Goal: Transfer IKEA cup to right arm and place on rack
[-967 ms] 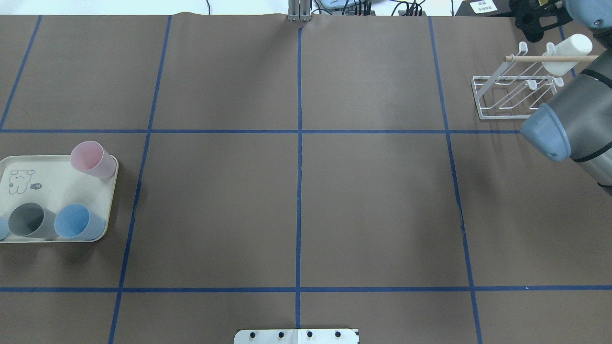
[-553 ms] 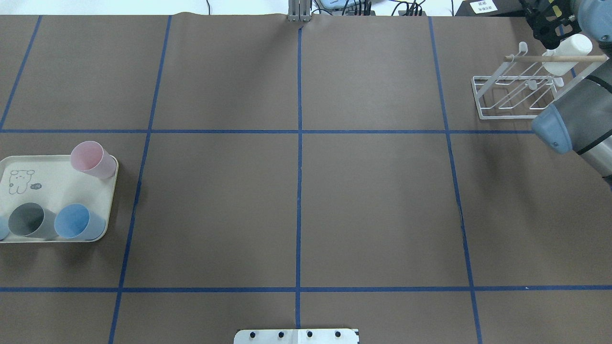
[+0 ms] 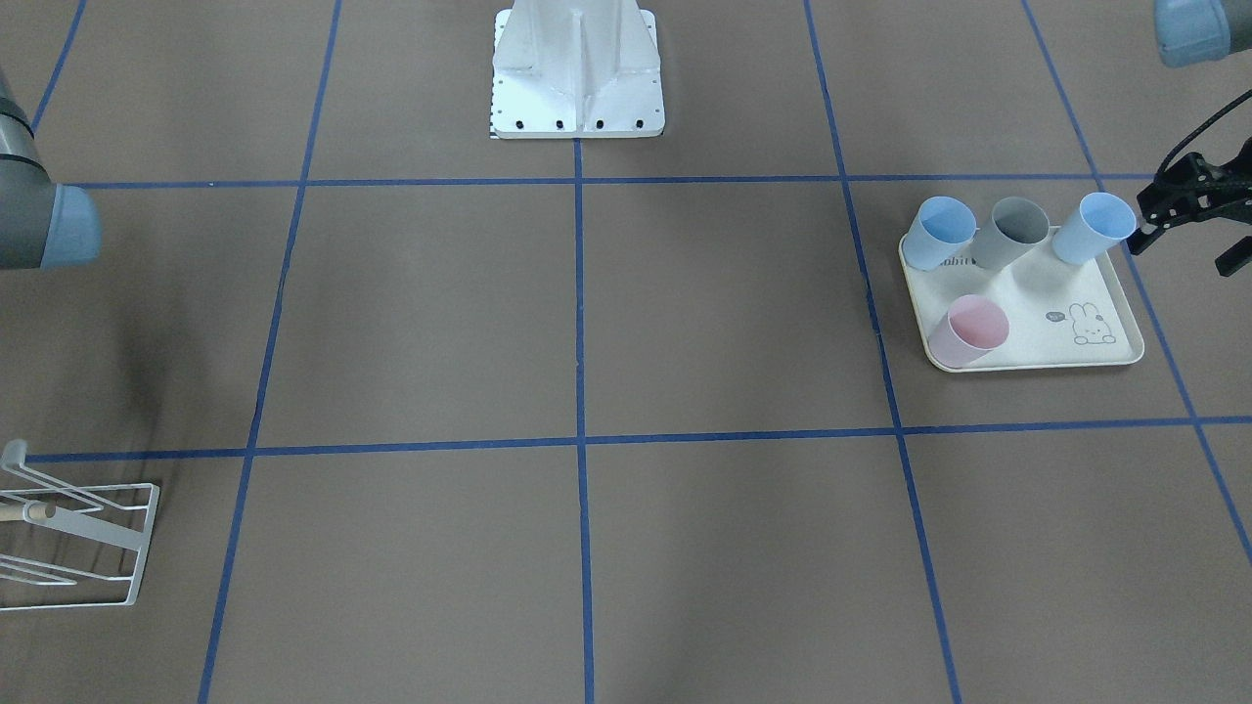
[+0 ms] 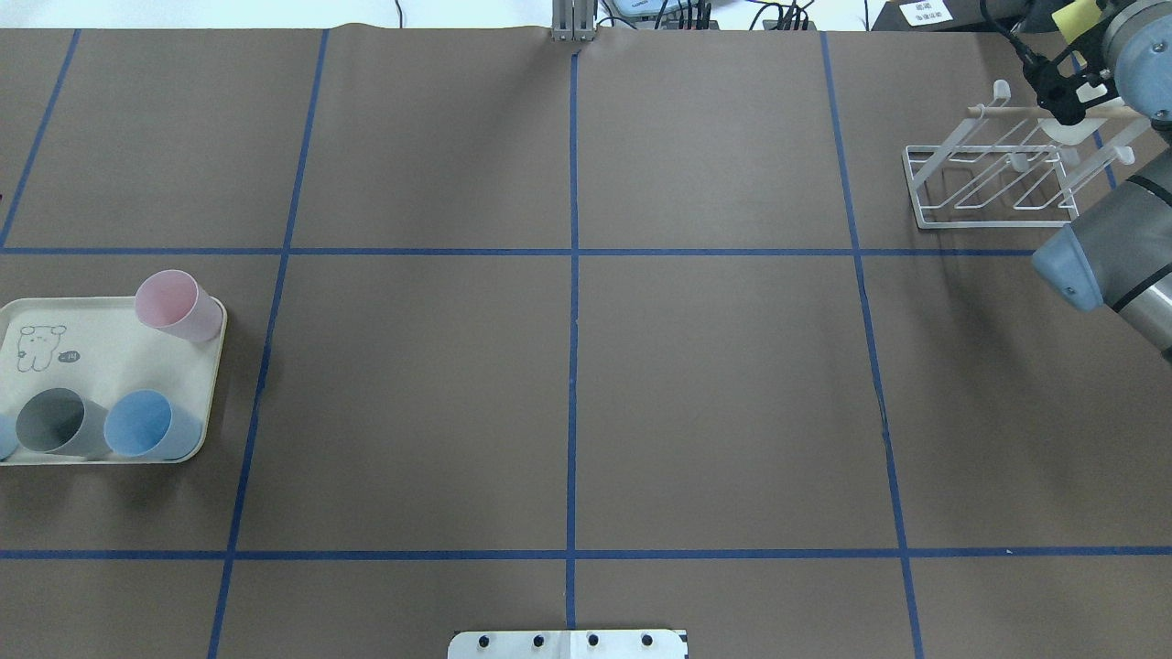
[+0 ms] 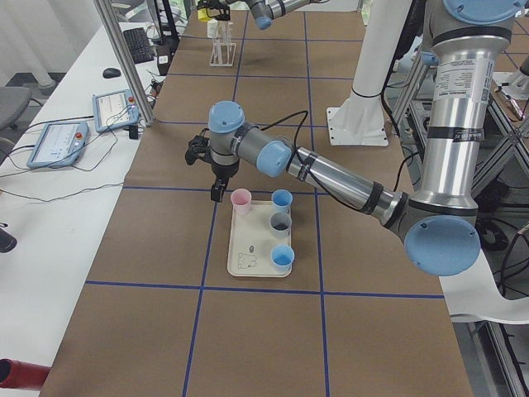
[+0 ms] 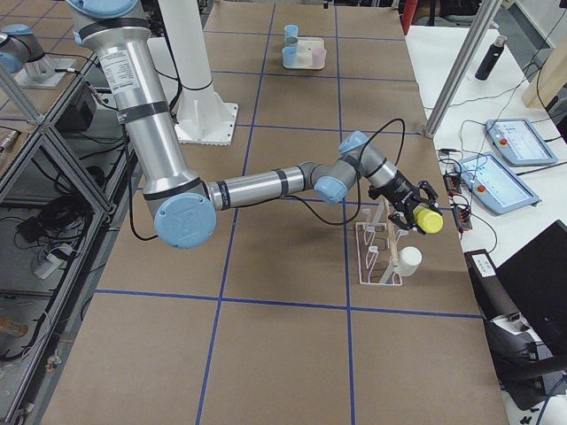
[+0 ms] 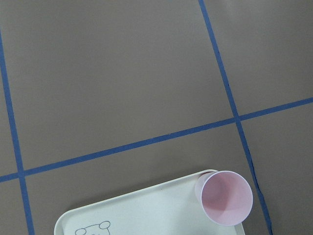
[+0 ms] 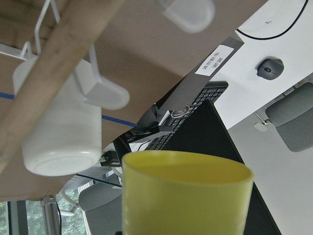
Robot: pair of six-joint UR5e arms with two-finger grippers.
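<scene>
Clamped on the yellow plastic cup [image 8: 186, 196], the right gripper [image 6: 420, 218] could knock the hanging white plastic cup [image 8: 63, 132] off the white wire drying rack [image 4: 971, 197].

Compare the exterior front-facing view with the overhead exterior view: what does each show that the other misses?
Only front-facing: the left tool, open and empty, beside the corner light-blue plastic cup that overhead crops to a sliver. Only overhead: the right tool holding a yellow plastic cup at the white wire-frame drying rack. Both: the cream rabbit-print tray, its pink plastic cup, grey plastic cup, second light-blue plastic cup, and the rack, cropped in front-facing.
</scene>
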